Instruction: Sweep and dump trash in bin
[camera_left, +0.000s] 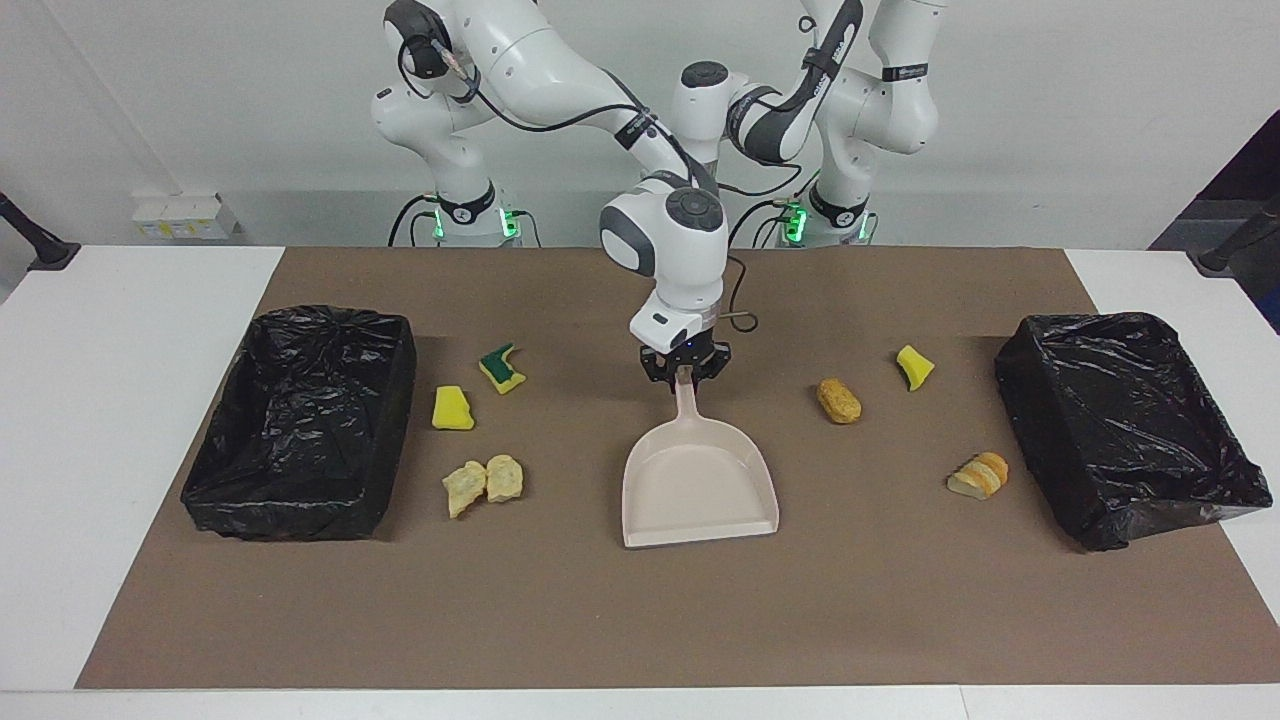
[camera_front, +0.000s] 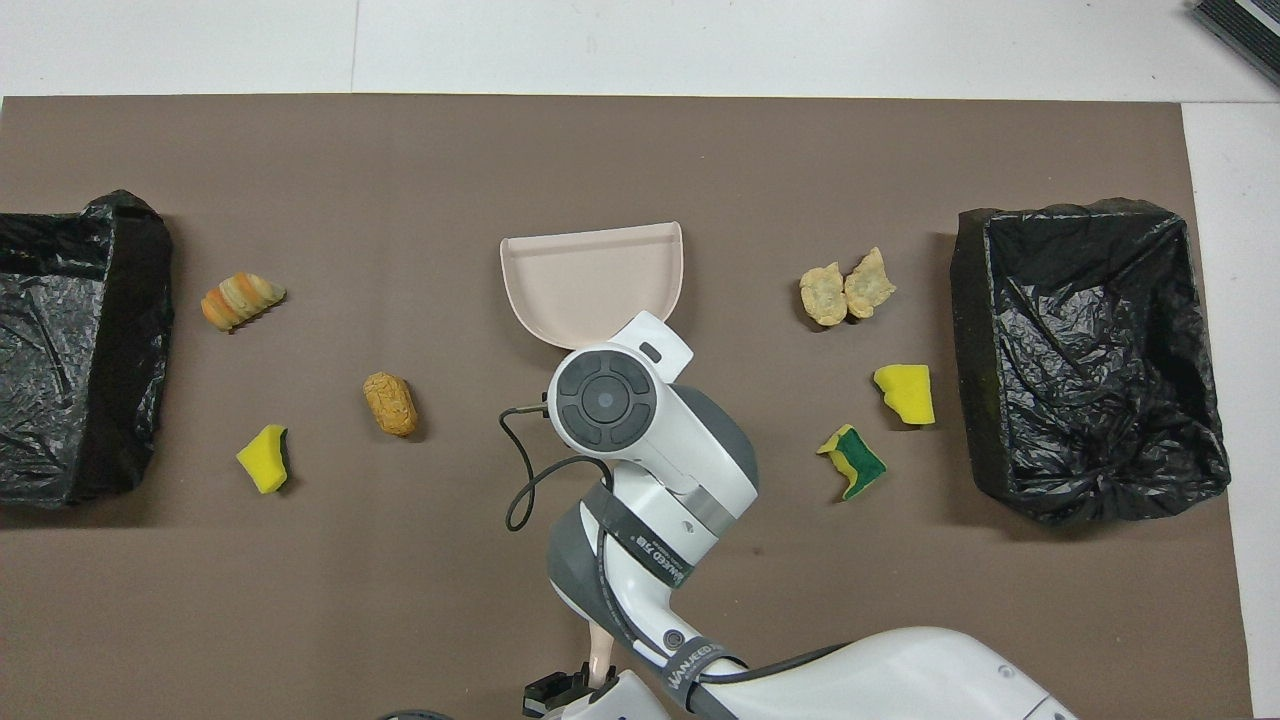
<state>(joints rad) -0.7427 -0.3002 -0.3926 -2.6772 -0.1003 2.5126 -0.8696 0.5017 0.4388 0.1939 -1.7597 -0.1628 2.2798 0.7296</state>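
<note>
Dustpan (camera_left: 698, 480) handle clamped in my right tool (camera_left: 684, 372); left tool (camera_front: 556, 690) closed around a beige handle near my base. Trash (camera_left: 484, 480) lies scattered on the surface (camera_left: 640, 620) either side of it — a slack grip could let the handle swivel.

Bright, even light and both views sharp.
Light falls from above: short soft shadows sit tight beside the dustpan (camera_left: 698, 484) and the scraps on the brown mat (camera_left: 600, 620). Glints run over the crinkled black bin liners (camera_front: 1090, 360), and small highlights shine on the white arm casings (camera_left: 520, 50). No blur, and the edges hold straight.
</note>
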